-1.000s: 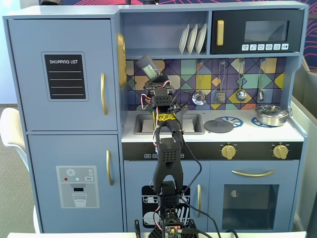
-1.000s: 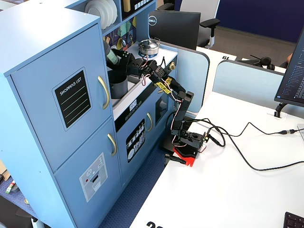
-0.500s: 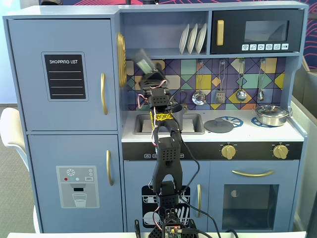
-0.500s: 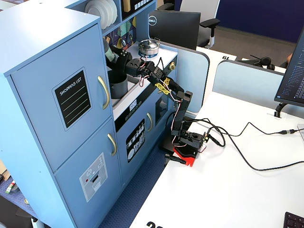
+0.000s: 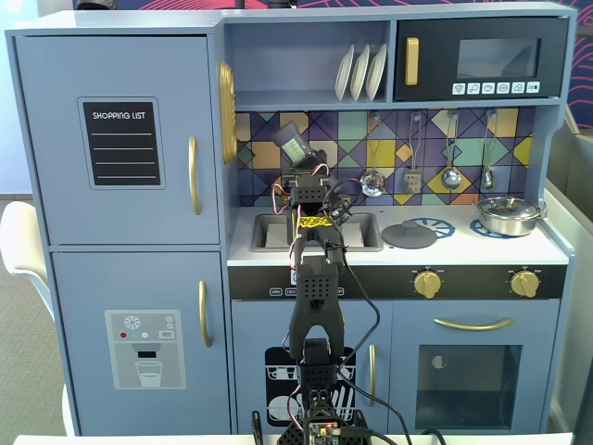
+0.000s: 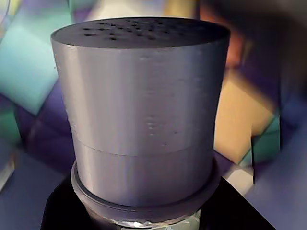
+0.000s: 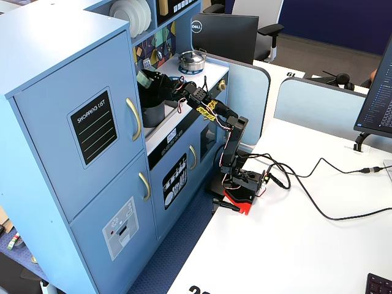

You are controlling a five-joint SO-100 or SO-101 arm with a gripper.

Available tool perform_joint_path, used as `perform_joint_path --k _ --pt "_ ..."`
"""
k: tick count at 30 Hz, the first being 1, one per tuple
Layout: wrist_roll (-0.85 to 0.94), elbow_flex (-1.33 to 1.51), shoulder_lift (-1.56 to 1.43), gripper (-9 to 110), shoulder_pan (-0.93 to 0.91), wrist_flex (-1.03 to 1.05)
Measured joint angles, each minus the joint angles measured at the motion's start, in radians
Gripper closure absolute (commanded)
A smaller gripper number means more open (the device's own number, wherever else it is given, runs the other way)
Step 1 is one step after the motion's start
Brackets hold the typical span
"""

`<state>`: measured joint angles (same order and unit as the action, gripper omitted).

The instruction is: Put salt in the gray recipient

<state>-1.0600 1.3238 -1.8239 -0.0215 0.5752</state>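
Gray and slim, the salt is held up in front of the tiled backsplash of the toy kitchen, clamped in the end effector, which grips it low down while its pale green label faces the front fixed view. It leans a little, its top tipped toward the upper left in that view. In the wrist view the salt fills nearly the whole picture, its perforated cap turned up and away from the lens and the coloured tiles blurred behind it.

From the side fixed view the salt hangs above the pot, clear of its rim, with the end effector reaching in from the right of it. The pot stands in the sink recess of the table, just beside the tall cabinet door with the gold handle. In the front fixed view the arm hides the pot almost wholly.

Right of the pot along the table, in the front fixed view, lie the flat gray lid and, well beyond it, the steel pan on the far burner.
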Motion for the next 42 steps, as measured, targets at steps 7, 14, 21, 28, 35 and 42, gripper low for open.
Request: perform_joint_path --k 7,14,21,28,35,42 --pt "0.0 -0.15 0.046 101 0.071 -0.029" --pt "0.003 -0.173 0.051 101 0.071 -0.034" --pt "-0.028 0.048 -0.017 101 -0.003 -0.034" --pt "-0.009 -0.043 -0.011 101 0.061 -0.038" --pt "0.06 -0.27 0.046 101 0.12 -0.038" --pt "0.018 -0.141 0.025 101 0.087 -0.038"
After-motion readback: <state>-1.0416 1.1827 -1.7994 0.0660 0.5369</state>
